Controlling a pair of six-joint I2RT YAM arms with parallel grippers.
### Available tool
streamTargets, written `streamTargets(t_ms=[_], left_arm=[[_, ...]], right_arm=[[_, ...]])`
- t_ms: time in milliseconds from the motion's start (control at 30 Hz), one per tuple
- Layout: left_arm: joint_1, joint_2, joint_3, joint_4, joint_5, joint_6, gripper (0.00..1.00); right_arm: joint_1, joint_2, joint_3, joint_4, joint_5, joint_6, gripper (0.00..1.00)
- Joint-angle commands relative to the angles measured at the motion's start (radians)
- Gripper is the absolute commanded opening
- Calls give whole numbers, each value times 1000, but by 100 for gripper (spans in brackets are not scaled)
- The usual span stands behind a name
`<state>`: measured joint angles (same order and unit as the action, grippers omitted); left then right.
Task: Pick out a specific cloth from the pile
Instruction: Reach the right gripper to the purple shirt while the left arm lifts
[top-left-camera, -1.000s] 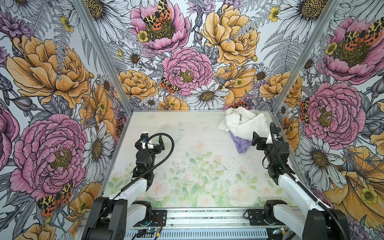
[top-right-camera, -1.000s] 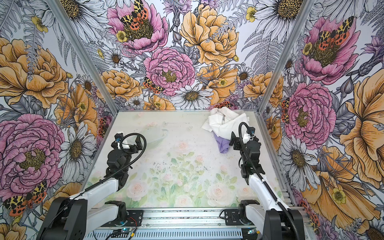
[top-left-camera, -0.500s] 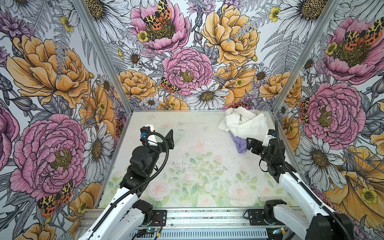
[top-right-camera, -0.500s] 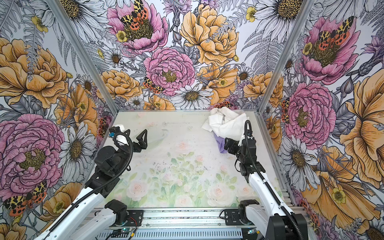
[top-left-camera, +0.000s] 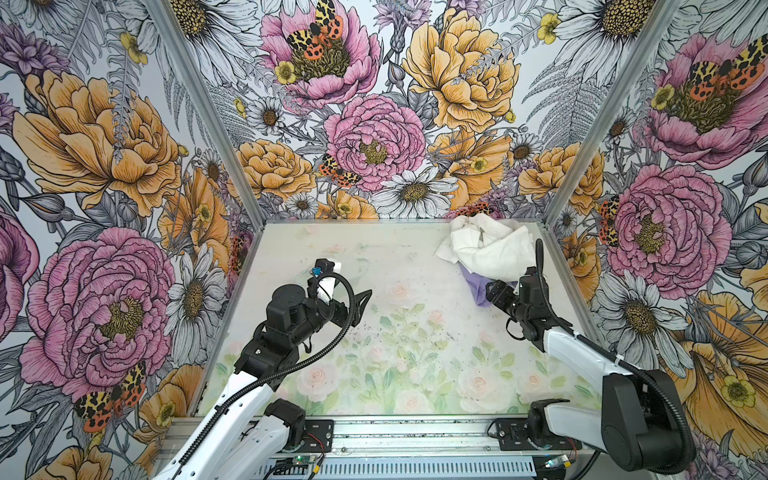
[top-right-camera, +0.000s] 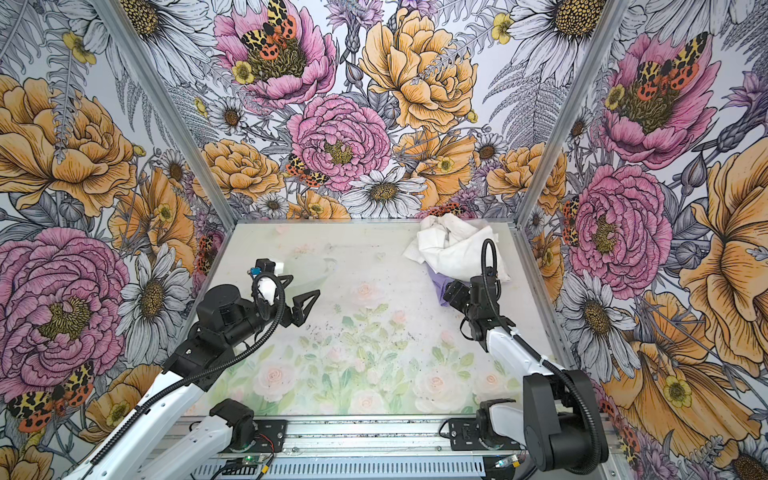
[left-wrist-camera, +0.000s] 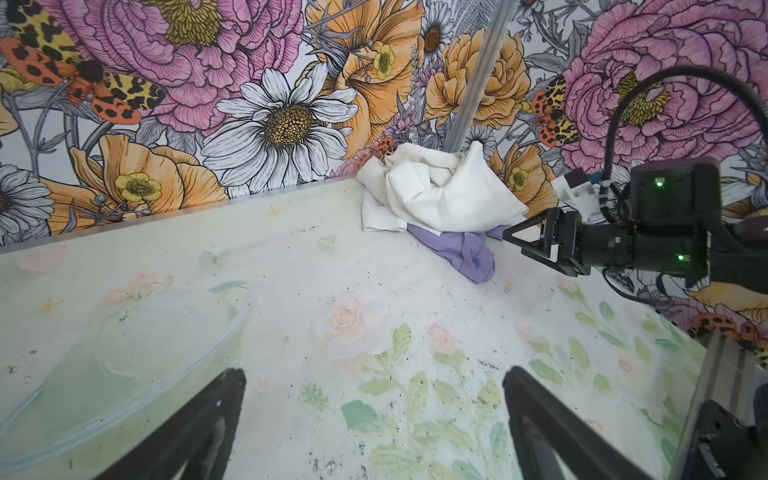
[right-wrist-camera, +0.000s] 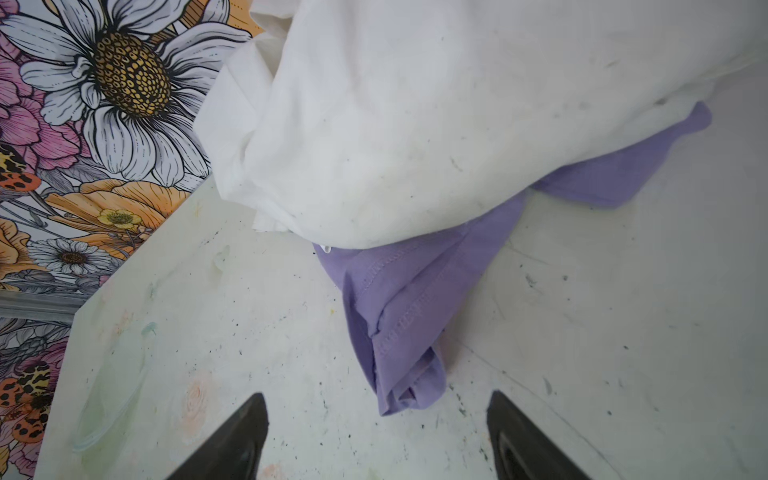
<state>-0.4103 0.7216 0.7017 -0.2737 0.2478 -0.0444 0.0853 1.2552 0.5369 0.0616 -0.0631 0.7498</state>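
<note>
I am driving a lab test cell, not a lived-in room: printed floral panels (top-left-camera: 374, 124) wall in a small tabletop (top-left-camera: 415, 257) on three sides, bare aluminium posts (top-left-camera: 208, 112) stand at the back corners, and the left arm (top-left-camera: 249, 395) and right arm (top-left-camera: 582, 357) sit mounted on a metal rail (top-left-camera: 415, 432) along the front edge with loose wiring (top-left-camera: 311, 444) showing

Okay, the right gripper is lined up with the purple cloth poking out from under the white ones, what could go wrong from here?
One: most of the lavender cloth lies under the white cloths, so pulling it could drag them along. Two: only a narrow folded tip lies ahead of the open right gripper, so a shallow pinch might slip off.
</note>
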Motion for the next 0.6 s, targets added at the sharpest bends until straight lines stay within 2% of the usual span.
streamTargets(t_ms=[0, 333, 567], left_arm=[[-8, -28, 1, -34, 48, 52, 99], [-16, -159, -51, -96, -27, 65, 99], [-24, -179, -54, -116, -70, 91, 99]], right_arm=[[6, 37, 15, 42, 36, 33, 80], [7, 187, 54, 119, 3, 40, 69], [5, 265, 94, 151, -4, 36, 62]])
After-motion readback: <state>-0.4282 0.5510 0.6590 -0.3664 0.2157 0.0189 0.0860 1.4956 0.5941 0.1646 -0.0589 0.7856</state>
